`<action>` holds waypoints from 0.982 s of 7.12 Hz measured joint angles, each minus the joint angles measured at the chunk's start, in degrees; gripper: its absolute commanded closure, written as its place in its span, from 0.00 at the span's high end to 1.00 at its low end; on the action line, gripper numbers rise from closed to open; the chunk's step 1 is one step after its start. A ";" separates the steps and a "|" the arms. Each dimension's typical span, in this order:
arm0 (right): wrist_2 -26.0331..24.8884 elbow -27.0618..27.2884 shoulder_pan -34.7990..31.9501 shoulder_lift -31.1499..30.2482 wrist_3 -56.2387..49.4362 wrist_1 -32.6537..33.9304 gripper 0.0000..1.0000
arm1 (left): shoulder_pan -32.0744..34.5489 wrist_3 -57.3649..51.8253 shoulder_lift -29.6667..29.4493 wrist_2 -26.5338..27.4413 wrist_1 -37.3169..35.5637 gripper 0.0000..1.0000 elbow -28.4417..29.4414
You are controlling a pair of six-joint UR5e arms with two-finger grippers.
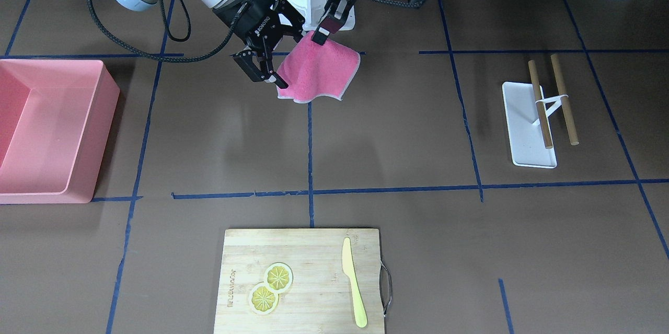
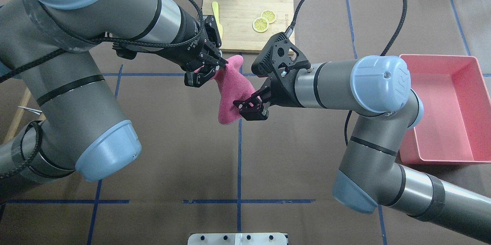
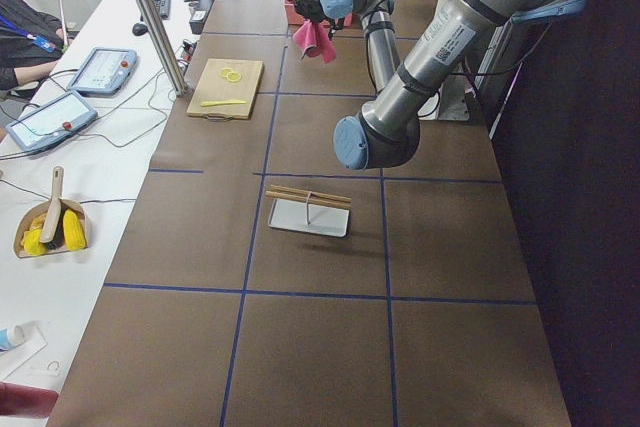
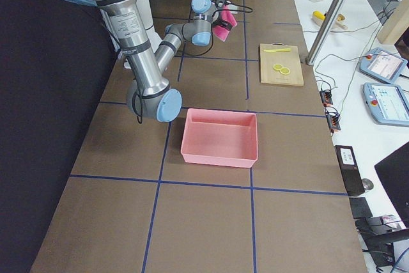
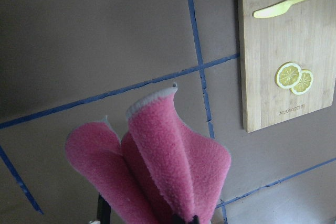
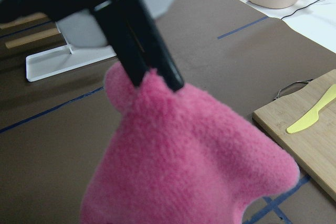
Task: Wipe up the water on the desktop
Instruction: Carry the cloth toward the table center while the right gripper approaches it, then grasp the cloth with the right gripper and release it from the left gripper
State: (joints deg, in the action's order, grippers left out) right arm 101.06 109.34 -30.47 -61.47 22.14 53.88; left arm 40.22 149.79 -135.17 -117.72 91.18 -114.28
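Pink fleece cloth (image 1: 320, 70): off the surface, hanging bunched from its top corner, over a blue tape line.
Left claw (image 1: 320, 36): clamped on that top corner.
Right claw (image 1: 269, 81): fingers spread, just beside the cloth's lower edge; contact unclear.
Matte brown taped surface (image 1: 397, 130): beneath the cloth; bamboo cutting board (image 1: 313, 250) well apart.

Matte brown desktop (image 1: 397, 130), blue tape grid lines, pink cloth (image 1: 321, 70) hanging bunched above it

Brown desktop (image 1: 397, 130) (blue tape grid), pink cloth (image 1: 319, 70), pink bin (image 1: 99, 140)
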 measured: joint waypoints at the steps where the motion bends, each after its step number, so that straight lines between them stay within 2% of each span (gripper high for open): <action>1: 0.03 0.00 0.01 -0.03 -0.11 0.02 0.30 | 0.03 0.42 0.00 -0.21 0.61 0.00 0.04; 2: 0.20 0.01 -0.03 -0.02 -0.22 0.06 0.00 | 0.03 0.49 0.06 -0.28 1.11 0.00 0.13; 3: 0.35 0.07 -0.15 -0.07 -0.14 0.12 0.00 | 0.06 0.42 0.12 -0.31 1.34 0.00 0.14; 4: 0.53 0.12 -0.42 -0.12 0.27 0.20 0.00 | 0.09 0.29 0.14 -0.32 1.44 0.05 0.13; 5: 1.57 0.15 -1.15 -0.13 0.80 0.60 0.00 | 0.14 0.14 0.19 -0.32 1.50 0.73 0.13; 6: 3.48 0.17 -2.25 -0.14 1.07 1.46 0.00 | 0.18 -0.96 0.38 -0.36 1.87 1.00 0.15; 7: 5.37 0.16 -3.54 -0.14 1.18 2.40 0.00 | 0.26 -4.12 0.90 -0.83 2.62 1.00 0.20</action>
State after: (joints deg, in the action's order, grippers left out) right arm 106.43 109.50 -34.01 -61.61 23.32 56.28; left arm 40.47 145.67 -134.27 -118.55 93.81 -114.09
